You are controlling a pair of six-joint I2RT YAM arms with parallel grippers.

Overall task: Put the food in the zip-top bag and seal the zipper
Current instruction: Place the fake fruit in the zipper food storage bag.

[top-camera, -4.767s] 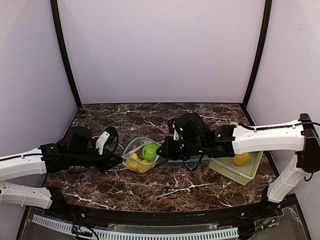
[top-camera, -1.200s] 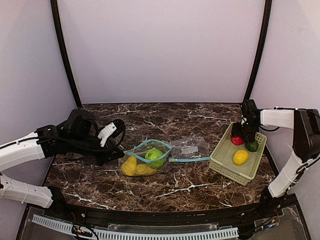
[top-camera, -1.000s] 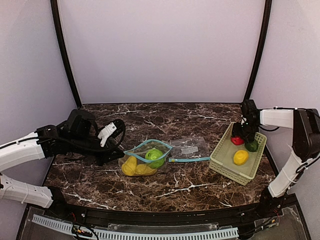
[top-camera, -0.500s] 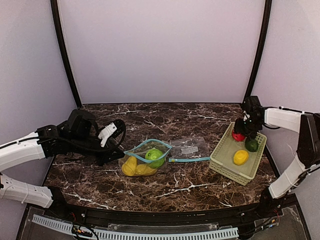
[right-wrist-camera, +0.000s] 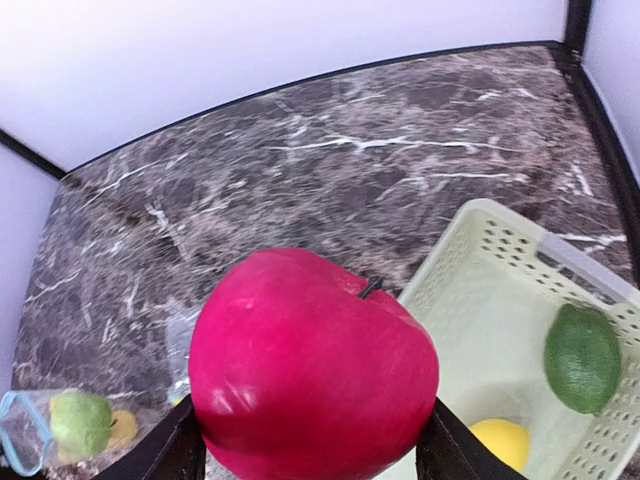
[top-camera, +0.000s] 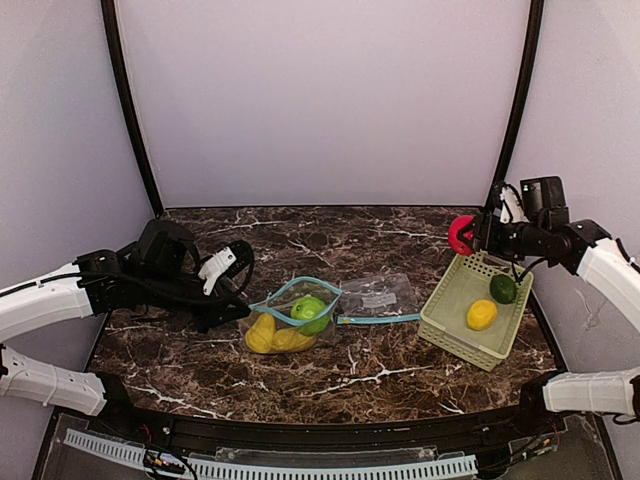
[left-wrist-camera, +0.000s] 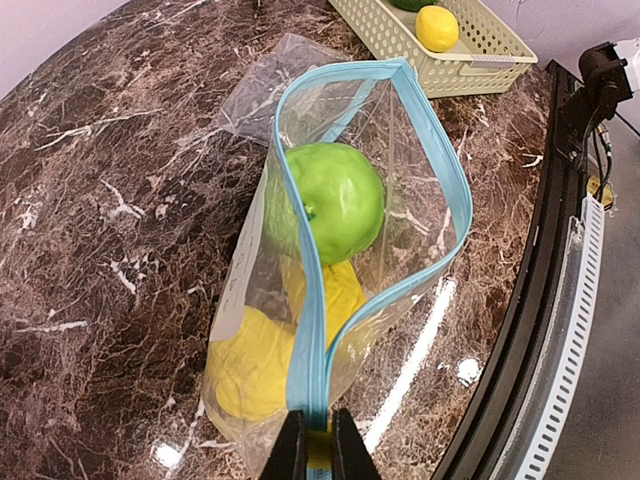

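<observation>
The zip-top bag (top-camera: 295,315) lies mid-table with its blue zipper mouth gaping; inside are a light green apple (left-wrist-camera: 335,200) and yellow pieces (left-wrist-camera: 255,365). My left gripper (left-wrist-camera: 311,450) is shut on the bag's blue zipper rim (left-wrist-camera: 307,340) at its near corner, holding the mouth up. My right gripper (right-wrist-camera: 312,440) is shut on the red apple (right-wrist-camera: 312,365), which hangs in the air above the basket's far left corner (top-camera: 462,235). A dark green piece (top-camera: 503,289) and a yellow lemon (top-camera: 481,314) lie in the pale green basket (top-camera: 450,310).
The basket stands at the right edge of the marble table, near the right wall. A separate, flat clear bag with a white label (top-camera: 378,297) lies between the bag's mouth and the basket. Black frame posts stand at the back corners.
My right gripper has lifted the red apple out of the basket and raised it up and to the left. The left gripper and the bag have stayed put.
</observation>
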